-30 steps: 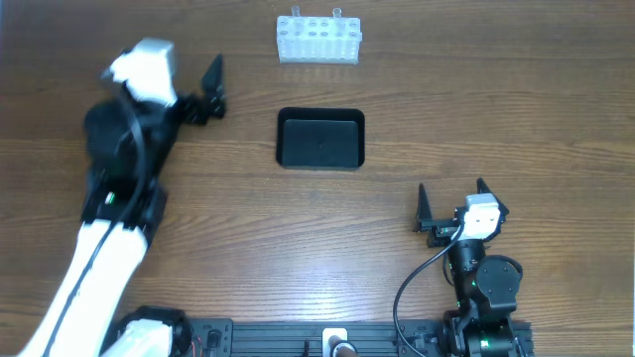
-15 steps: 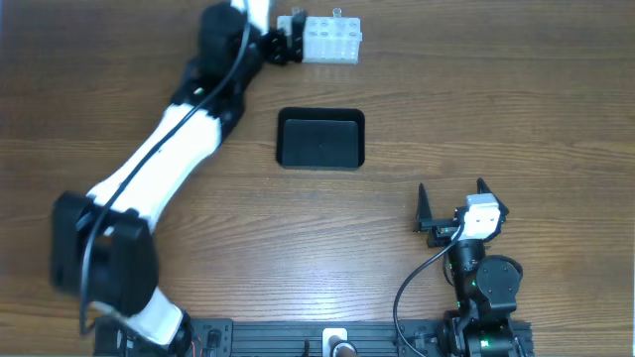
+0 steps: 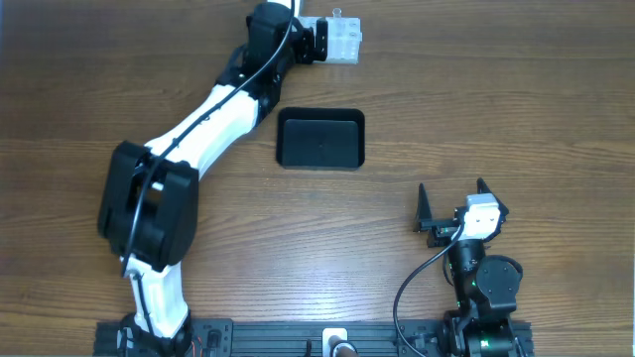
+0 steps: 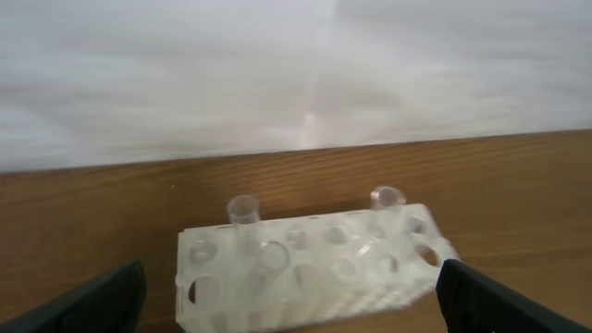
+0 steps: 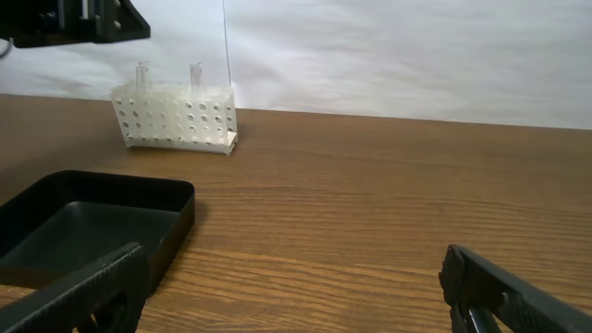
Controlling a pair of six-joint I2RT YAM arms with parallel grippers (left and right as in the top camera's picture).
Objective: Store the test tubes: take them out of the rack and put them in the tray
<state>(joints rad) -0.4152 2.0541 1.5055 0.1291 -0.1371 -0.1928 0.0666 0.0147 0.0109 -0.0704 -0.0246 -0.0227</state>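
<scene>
A clear plastic rack (image 3: 344, 41) stands at the table's far edge, seen close up as rack (image 4: 314, 268) in the left wrist view. Two clear test tubes stand upright in it, one tube (image 4: 243, 222) toward one end and another tube (image 4: 387, 205) toward the other. My left gripper (image 3: 316, 40) hovers at the rack's left end, open, with the fingers (image 4: 102, 301) spread narrower than the rack's length. The black tray (image 3: 320, 115) sits mid-table with nothing in it. My right gripper (image 3: 451, 203) rests open near its base, facing the tray (image 5: 176, 222) and the rack (image 5: 176, 118).
The wooden table is bare around the tray and rack. A white wall rises just behind the rack. The left arm (image 3: 213, 109) stretches diagonally across the table's left half, next to the tray's left side.
The left arm swung from the table's left side up and rightward to the rack's left end. The right arm stayed still.
</scene>
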